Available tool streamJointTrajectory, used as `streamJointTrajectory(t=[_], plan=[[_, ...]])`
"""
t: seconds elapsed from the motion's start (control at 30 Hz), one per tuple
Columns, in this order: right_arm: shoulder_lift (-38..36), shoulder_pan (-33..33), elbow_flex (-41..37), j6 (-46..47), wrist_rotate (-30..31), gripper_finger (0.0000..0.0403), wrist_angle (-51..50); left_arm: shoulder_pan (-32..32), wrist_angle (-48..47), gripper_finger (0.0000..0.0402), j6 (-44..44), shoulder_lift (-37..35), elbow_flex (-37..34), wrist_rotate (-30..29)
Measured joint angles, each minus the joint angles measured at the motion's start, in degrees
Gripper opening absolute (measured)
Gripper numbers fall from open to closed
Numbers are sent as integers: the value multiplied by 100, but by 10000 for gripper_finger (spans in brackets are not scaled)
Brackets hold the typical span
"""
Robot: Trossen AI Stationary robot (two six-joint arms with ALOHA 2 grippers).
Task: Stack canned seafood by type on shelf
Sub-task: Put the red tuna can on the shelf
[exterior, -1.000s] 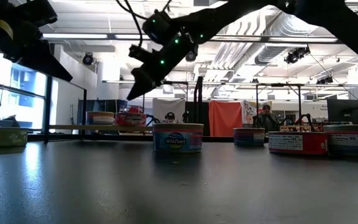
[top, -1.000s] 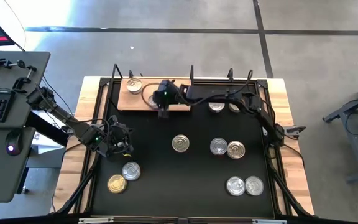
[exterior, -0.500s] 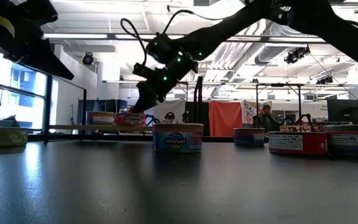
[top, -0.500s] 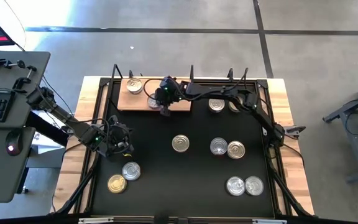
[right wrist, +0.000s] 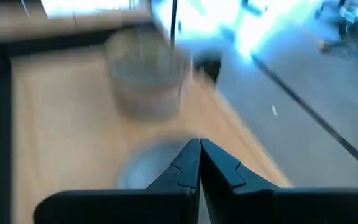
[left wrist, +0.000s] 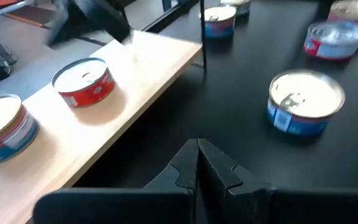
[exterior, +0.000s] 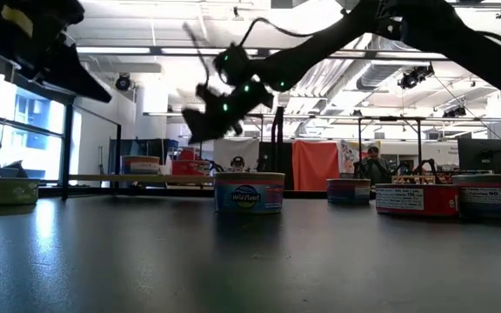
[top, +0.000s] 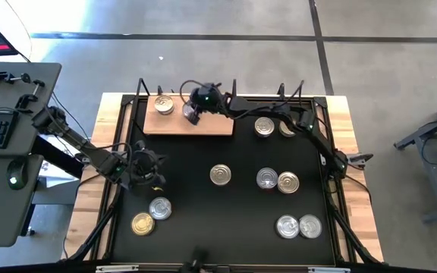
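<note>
Hovering over the shelf (top: pixel 188 123) at the tabletop's (top: pixel 226 216) far edge, right end effector (top: pixel 193 114) with fingers pressed together, holding nothing. Two tins on the board: a red-labelled tin (left wrist: pixel 84 81) and a blue-labelled tin (left wrist: pixel 4 129), side by side, not stacked. Left end effector (top: pixel 144 171) parked near the tabletop's left edge, likewise shut and empty. Judged step: between placements, one can just set down. Remaining canned seafood (top: pixel 220 175) scattered across the black surface, well apart from the shelf. Next move, probably: swinging back to a loose tin, spreading fingers, matching its label to a can on the board.
</note>
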Motion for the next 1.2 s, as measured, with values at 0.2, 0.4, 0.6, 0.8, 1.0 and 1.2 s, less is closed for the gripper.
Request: streamJointTrajectory(t=[0.2,0.4,0.6,0.8,1.0,1.2], plan=[[-773,399,-269,-177,-198,1,263,575,908,0,884,-1,0,584],[-2259,1080,-1762,-706,-214,0,-442,1608,954,0,1769,0,47,1184],[-3871,1990,-4263,115,-185,0,-463,3437,763,0,2991,186,789,2871],[-4575,3245,-6385,1604,910,0,1430,5169,972,0,4195,1400,1787,4878],[-4343,4114,-7645,2112,2567,0,4024,6022,1264,0,4842,2894,2358,5578],[-4240,4314,-7844,2343,2947,0,4221,6414,1369,0,4844,3607,2500,5111]])
